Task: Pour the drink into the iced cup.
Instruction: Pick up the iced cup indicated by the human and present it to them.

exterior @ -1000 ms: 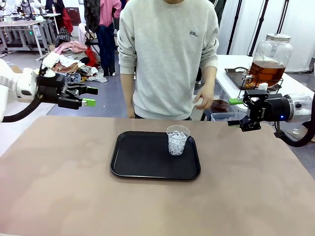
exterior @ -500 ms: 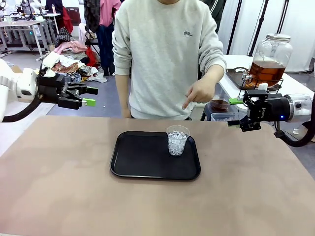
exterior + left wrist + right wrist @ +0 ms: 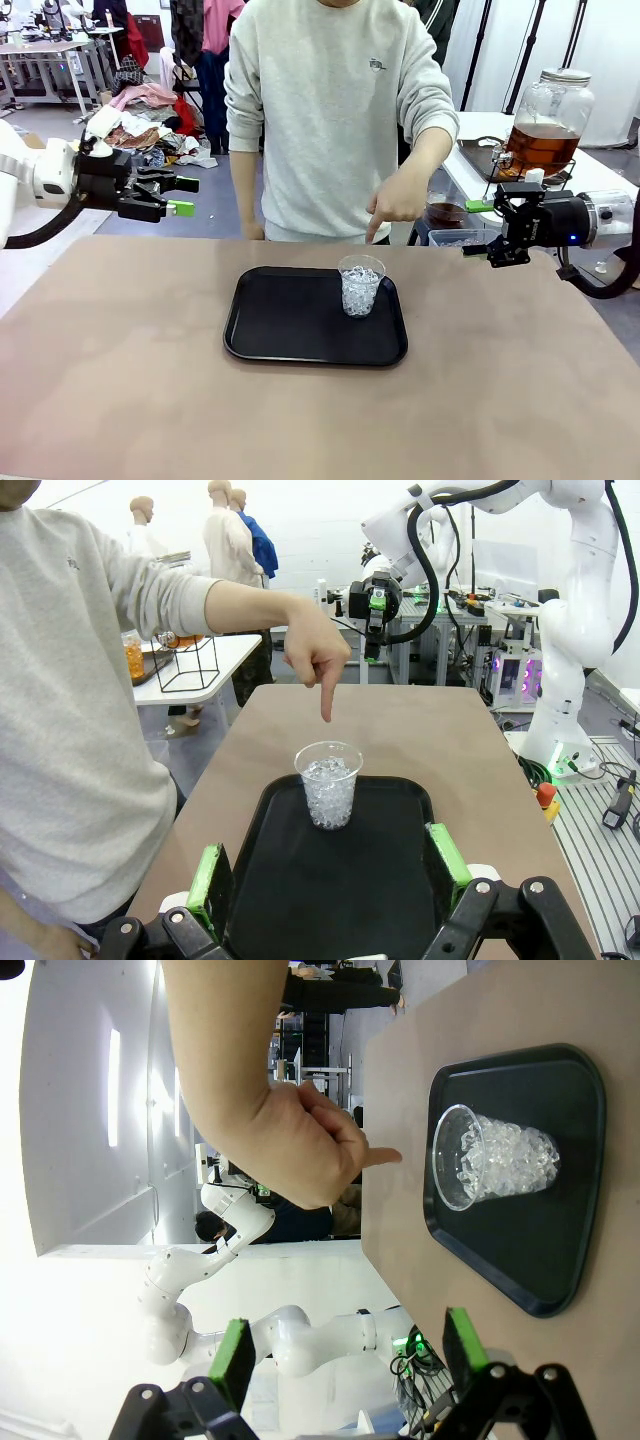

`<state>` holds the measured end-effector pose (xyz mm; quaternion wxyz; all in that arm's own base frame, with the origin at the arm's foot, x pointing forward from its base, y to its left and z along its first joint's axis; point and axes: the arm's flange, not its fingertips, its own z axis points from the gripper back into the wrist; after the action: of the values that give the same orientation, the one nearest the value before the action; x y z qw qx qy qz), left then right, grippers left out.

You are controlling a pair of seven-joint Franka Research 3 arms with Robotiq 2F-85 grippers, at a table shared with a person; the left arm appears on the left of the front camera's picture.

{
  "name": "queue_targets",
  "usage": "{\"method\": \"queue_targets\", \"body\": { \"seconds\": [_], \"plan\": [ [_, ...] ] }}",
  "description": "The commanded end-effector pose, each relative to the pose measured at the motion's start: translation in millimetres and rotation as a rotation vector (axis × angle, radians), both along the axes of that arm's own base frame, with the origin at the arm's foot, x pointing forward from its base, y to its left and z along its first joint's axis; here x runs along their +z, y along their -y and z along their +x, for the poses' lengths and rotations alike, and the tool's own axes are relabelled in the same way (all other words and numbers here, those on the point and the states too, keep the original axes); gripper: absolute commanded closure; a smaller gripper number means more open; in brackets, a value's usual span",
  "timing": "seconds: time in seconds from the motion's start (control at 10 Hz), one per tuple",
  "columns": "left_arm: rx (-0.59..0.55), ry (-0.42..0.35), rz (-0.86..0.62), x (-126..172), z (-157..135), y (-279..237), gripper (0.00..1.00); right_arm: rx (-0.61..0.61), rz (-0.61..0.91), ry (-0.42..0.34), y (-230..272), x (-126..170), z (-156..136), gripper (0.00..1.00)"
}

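The iced cup [image 3: 361,285], clear plastic and full of ice, stands upright at the back right of a black tray [image 3: 290,330] in mid table. The drink, an amber liquid, fills the lower half of a lidded glass jar [image 3: 547,125] on a side table at far right. A person's hand [image 3: 395,200] points a finger down just behind the cup. My left gripper [image 3: 183,196] hovers open and empty beyond the table's far left corner. At the right edge my right gripper [image 3: 476,228] is open and empty too. Both wrist views face the cup [image 3: 329,785] [image 3: 495,1157], only the left one between open green pads.
The person stands at the far side, close behind the tray. A clear container of dark liquid [image 3: 446,213] and a clear tub [image 3: 450,238] sit low beside the right gripper. The brown tabletop [image 3: 150,400] has free room around the tray.
The person's hand has risen from beside the body and swung over toward the cup, finger now pointing down at it. Neither arm has moved.
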<state>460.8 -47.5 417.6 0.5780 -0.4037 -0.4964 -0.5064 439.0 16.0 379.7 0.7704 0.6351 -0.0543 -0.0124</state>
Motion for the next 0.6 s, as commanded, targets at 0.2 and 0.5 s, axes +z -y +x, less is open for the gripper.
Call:
{"method": "queue_targets", "body": {
  "seconds": [0.2,0.5],
  "plan": [
    [-0.001,0.003,0.0,0.8,-0.9,0.0,0.0,-0.001,0.001,0.004,0.4,2.2,0.2,0.0],
    [-0.001,0.003,0.0,0.8,-0.9,0.0,0.0,-0.001,0.001,0.004,0.4,2.2,0.2,0.0]
  ]
}}
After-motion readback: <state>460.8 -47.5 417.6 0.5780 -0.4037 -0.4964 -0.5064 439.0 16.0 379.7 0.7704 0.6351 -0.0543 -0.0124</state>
